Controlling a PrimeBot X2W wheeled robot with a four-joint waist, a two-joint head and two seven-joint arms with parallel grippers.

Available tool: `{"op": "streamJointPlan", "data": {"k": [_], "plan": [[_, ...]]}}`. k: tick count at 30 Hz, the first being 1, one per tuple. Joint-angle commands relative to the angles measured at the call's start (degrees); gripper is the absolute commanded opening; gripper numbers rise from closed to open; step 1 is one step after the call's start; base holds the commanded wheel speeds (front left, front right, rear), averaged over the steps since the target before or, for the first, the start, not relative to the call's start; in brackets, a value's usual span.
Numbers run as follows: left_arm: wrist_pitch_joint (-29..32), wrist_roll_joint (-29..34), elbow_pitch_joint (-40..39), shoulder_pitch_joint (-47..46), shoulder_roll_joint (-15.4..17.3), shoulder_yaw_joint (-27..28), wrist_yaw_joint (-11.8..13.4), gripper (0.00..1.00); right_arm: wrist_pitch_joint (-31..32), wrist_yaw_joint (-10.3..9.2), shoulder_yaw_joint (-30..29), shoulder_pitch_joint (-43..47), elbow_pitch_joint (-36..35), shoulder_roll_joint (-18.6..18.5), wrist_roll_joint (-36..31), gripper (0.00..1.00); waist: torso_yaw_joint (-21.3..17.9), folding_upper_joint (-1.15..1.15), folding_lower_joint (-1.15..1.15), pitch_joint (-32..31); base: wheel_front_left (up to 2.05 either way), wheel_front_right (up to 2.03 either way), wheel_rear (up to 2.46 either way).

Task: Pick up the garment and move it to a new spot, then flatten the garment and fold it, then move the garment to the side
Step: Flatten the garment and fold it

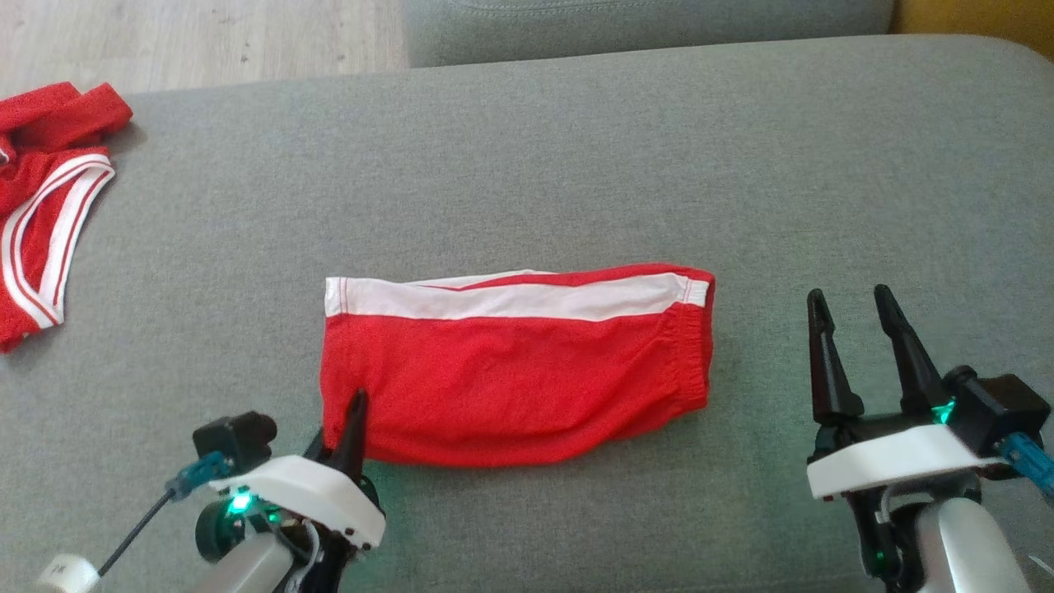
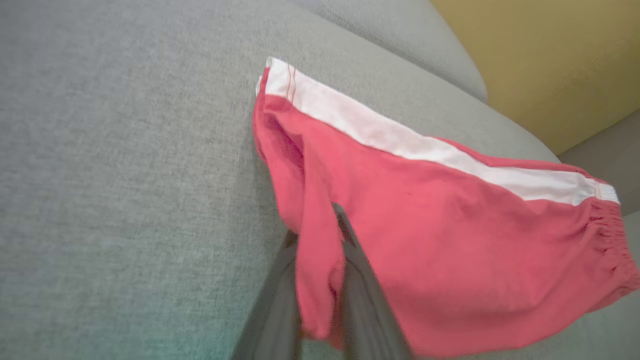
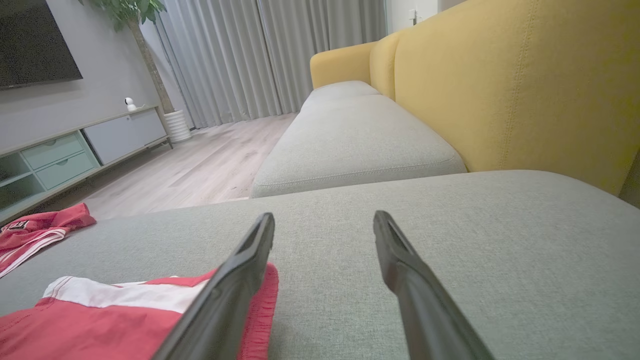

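Left gripper [image 2: 314, 225] pinching a near corner of the folded garment [image 1: 510, 379] — presumably to drag it aside; right gripper [image 1: 851, 309] spread, idle alongside.

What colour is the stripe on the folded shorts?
The stripe is white, on red shorts; clearest in the head view.
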Motion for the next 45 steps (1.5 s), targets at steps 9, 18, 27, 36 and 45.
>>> {"op": "streamJointPlan", "data": {"k": [9, 18, 27, 36, 45], "plan": [[-8.5, 7.14, -2.32, -2.25, 1.23, 5.26, 0.79, 1.0, 0.49, 0.43, -0.33, 0.65, -1.36, -0.1, -0.47, 1.0, 0.22, 0.0, 0.0, -2.59, 0.0, 0.0, 0.0], [-9.06, 18.72, -8.07, 4.85, -0.66, 14.07, 2.91, 1.0, -0.1, 0.43, -0.26, 2.55, 0.72, -0.1, -0.25, 1.0, 1.32, 0.0, 0.0, -5.9, 0.0, 0.0, 0.0], [-9.07, 23.36, -9.58, 11.65, -2.12, 19.43, 1.57, 1.0, 0.75, 0.43, 1.31, 2.95, 3.8, -0.1, 0.16, 1.0, 3.63, 0.0, 0.0, -6.78, 0.0, 0.0, 0.0], [-9.08, 24.82, -10.53, 12.29, -3.18, 20.78, 1.05, 1.0, 6.46, 0.43, 3.23, -1.18, 8.78, -0.1, -0.2, 1.0, 5.89, 0.0, 0.0, -6.13, 0.0, 0.0, 0.0], [-9.08, 25.44, -9.62, 10.89, -5.4, 19.71, 0.07, 1.0, 14.27, 0.43, 3.22, -8.75, 17.21, -0.1, -3.0, 1.0, 9.12, 0.0, 0.0, -4.5, 0.0, 0.0, 0.0]]}}
